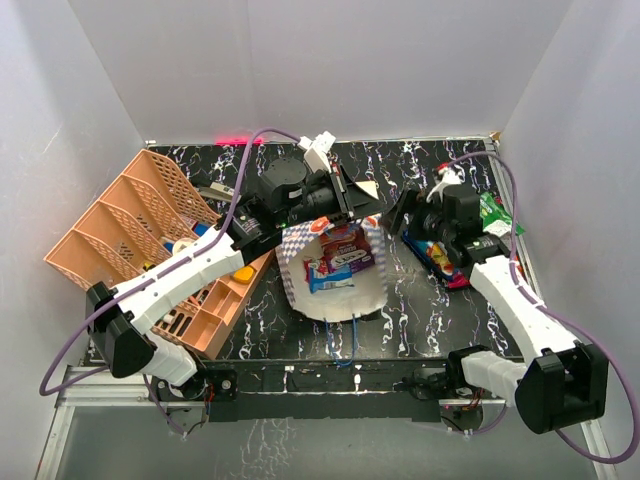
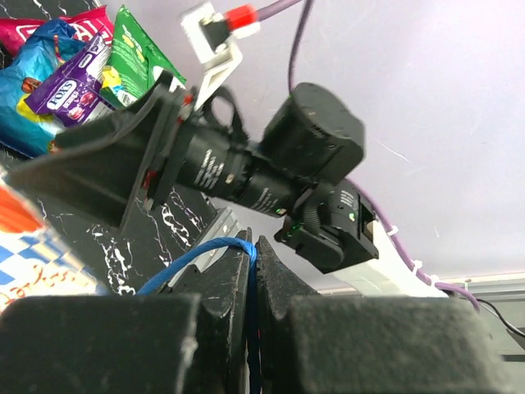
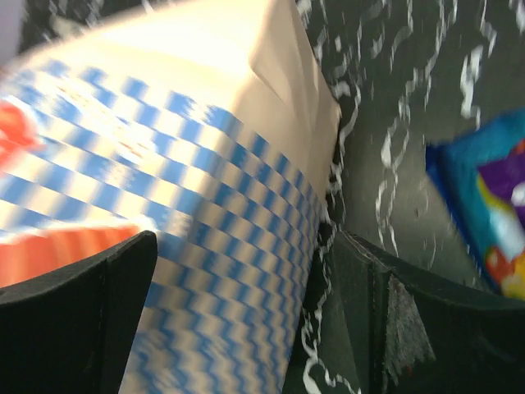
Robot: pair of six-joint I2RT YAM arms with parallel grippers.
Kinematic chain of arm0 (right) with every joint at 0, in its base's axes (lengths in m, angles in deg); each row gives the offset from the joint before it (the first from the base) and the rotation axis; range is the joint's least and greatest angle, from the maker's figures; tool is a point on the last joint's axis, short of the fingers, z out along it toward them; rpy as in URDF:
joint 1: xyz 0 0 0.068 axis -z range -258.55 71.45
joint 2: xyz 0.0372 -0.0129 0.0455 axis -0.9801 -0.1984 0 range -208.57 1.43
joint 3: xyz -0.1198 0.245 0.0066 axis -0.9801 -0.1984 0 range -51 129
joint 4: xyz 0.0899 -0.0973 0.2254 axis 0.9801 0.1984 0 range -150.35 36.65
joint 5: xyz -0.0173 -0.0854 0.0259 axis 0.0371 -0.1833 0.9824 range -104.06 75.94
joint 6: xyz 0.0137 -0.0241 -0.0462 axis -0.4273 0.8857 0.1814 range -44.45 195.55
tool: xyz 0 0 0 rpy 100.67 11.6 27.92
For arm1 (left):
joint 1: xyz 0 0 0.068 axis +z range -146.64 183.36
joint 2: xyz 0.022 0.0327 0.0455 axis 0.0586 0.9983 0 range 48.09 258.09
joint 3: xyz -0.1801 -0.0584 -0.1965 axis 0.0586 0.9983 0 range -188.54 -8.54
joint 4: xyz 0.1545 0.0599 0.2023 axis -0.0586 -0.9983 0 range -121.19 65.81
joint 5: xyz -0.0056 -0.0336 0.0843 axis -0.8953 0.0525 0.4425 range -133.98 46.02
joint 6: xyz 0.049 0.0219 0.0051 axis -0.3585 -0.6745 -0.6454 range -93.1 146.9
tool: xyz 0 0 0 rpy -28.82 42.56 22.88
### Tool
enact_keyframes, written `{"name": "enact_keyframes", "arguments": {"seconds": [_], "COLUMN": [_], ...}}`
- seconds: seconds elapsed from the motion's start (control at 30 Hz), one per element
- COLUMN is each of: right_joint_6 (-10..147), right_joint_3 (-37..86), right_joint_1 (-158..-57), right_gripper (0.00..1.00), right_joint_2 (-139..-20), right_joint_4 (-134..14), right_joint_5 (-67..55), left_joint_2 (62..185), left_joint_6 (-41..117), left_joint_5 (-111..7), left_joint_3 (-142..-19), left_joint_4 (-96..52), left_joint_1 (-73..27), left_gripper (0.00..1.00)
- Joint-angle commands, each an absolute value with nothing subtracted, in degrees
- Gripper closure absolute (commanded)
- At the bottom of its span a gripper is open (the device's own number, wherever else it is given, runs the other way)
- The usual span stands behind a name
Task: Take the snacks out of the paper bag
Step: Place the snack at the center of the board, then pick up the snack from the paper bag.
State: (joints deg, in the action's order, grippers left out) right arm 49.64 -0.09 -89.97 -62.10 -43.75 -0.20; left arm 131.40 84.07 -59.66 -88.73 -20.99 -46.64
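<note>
The paper bag (image 1: 338, 290) stands open mid-table, cream with a blue chequered band. Inside it lie snacks: a magenta-purple packet (image 1: 345, 246) and a blue one (image 1: 328, 275). My left gripper (image 1: 362, 203) is at the bag's far rim, shut on a blue cord handle (image 2: 205, 250) that runs between its fingertips (image 2: 255, 246). My right gripper (image 1: 402, 215) hovers just right of the bag, open, with the bag's chequered side (image 3: 180, 164) showing between its fingers (image 3: 385, 304). More snacks (image 1: 440, 260) lie on the table under the right arm, with a green packet (image 1: 497, 215) beside them.
A peach latticed basket (image 1: 140, 230) holding bottles sits tilted at the left, under the left arm. The bag's other blue handle (image 1: 345, 345) hangs toward the near edge. White walls close in the black marbled table (image 1: 400, 320) on three sides.
</note>
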Motion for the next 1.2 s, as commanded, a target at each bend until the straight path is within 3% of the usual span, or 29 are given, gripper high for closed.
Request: {"name": "enact_keyframes", "arguments": {"seconds": [0.0,0.33,0.5,0.6,0.77,1.0,1.17], "right_joint_6": [50.5,56.7,68.8,72.8,79.9,91.7,96.5], "right_joint_3": [-4.2,3.4,3.6,1.4,-3.4,-7.2,-10.8], "right_joint_1": [-90.3,-90.3,-96.5,-100.3,-109.0,-117.1,-119.0], "right_gripper": [0.09,0.08,0.09,0.02,0.02,0.03,0.15], "right_joint_2": [-58.2,-44.7,-34.6,-28.2,-31.1,-34.1,-36.8], "right_joint_4": [-39.7,-24.4,-31.9,-37.0,-38.2,-40.8,-45.8], "right_joint_5": [2.3,-4.5,13.4,20.2,27.5,24.8,25.5], "left_joint_2": [130.6,131.9,133.0,132.9,133.1,132.9,132.4], "left_joint_6": [84.0,83.1,83.7,84.6,86.4,89.7,90.0], "left_joint_5": [-59.1,-60.1,-62.5,-63.3,-64.9,-66.7,-67.0], "left_joint_3": [-90.1,-92.9,-94.6,-94.4,-93.0,-89.4,-88.4], "left_joint_4": [-19.6,-20.8,-20.5,-19.5,-17.3,-13.0,-13.2], "left_joint_1": [-46.6,-44.2,-41.2,-40.1,-39.5,-39.4,-39.4], "left_gripper": [1.0,1.0,1.0,1.0,1.0,1.0,1.0]}}
